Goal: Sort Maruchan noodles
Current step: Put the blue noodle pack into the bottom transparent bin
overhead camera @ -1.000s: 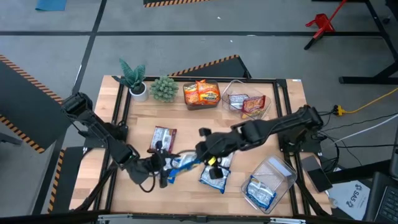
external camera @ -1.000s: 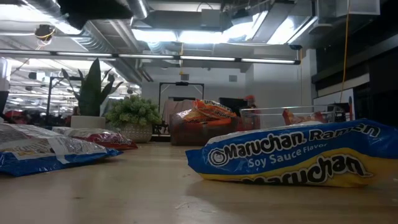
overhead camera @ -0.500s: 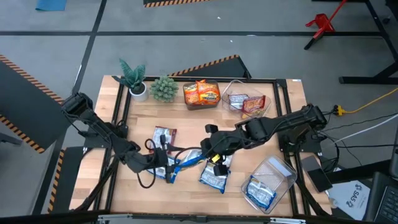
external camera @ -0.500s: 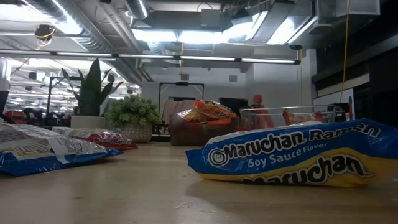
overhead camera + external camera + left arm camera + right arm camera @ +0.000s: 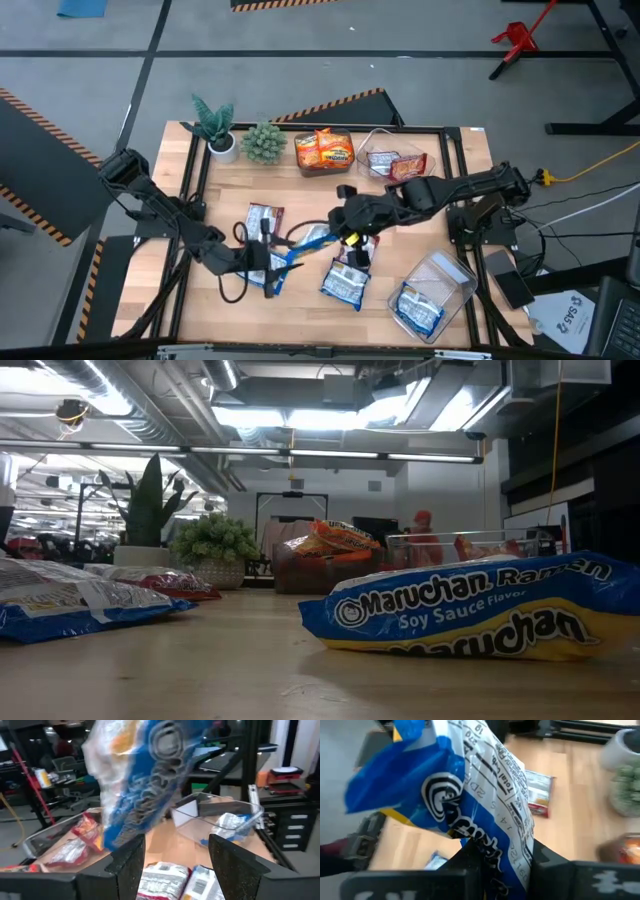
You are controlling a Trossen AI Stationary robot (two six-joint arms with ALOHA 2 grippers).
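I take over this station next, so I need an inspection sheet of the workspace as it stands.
Surface: wooden table.
Job's things: orange packets in bin; red-brown packets in bin; blue packets in bin; loose packets mid-table; red-brown packet lying loose.
Clutter: two plants at the far edge.
Grippers: right gripper shut on a blue packet above mid-table; left gripper open beside it, touching nothing.
Cables: yellow cable on the floor, right.
Surroundings: red stand; person in red far behind.

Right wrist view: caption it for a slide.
Right gripper shut on a blue-and-white Maruchan packet above the wooden table.
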